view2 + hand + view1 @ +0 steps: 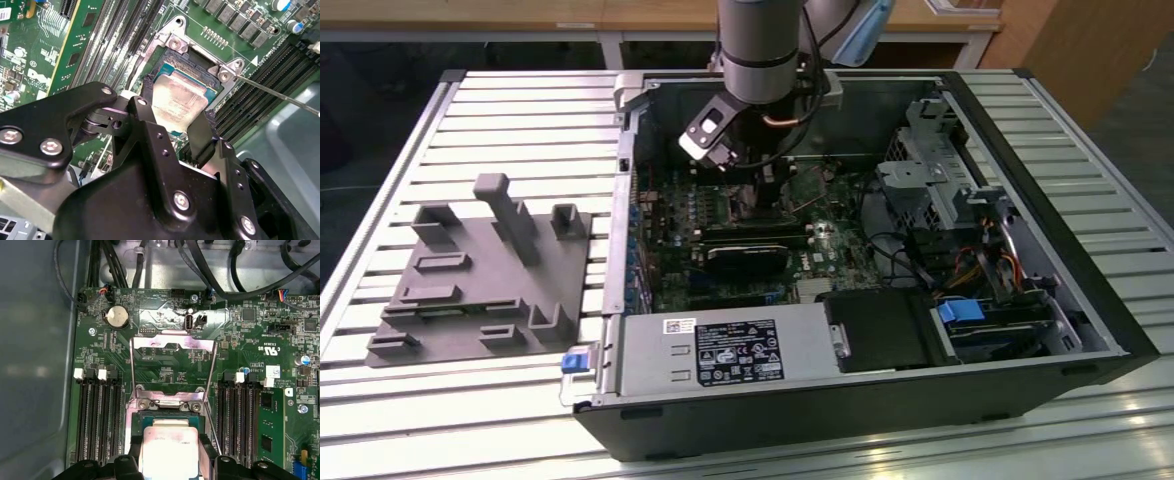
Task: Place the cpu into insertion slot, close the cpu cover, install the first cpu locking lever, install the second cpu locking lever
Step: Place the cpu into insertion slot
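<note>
In the second wrist view the tool [175, 122] has its two black fingers [200, 137] drawn in against opposite edges of the cpu [181, 100], so it appears to be gripping the chip by its sides with the pale metal top left bare. The cpu is at the insertion slot [186, 61]; whether it is fully seated I cannot tell. I judge the chip light, stiff and rather slick on top, and fragile on its underside. The side edges are therefore the right place to hold it, squarely and with a gentle squeeze. Beyond the slot in the first wrist view, the cpu cover [172, 342] stands swung open. A thin locking lever [280, 95] juts out free, and the memory slots [97, 415] flank the slot. Farther off, the computer case [1087, 330] lies open on the slatted bench [494, 110].
</note>
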Robot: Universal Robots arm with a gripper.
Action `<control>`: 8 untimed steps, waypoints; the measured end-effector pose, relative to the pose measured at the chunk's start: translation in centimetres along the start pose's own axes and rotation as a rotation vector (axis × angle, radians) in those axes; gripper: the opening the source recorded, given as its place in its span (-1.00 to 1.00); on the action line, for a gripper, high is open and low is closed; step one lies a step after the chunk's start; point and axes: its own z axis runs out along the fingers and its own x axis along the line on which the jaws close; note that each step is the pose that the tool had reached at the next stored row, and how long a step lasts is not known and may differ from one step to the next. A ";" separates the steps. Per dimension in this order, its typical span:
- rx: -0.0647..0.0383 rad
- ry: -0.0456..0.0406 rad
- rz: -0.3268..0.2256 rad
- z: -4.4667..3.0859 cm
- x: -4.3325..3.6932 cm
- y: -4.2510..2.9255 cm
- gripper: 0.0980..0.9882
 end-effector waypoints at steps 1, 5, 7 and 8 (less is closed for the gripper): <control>0.000 -0.0014 0.001 0.07 0.00 -0.03 -0.04; 0.000 -0.0082 0.005 0.38 -0.01 -0.12 -0.04; 0.000 -0.0097 0.006 0.54 -0.01 -0.13 -0.04; 0.000 -0.0098 0.007 0.62 -0.01 -0.14 -0.04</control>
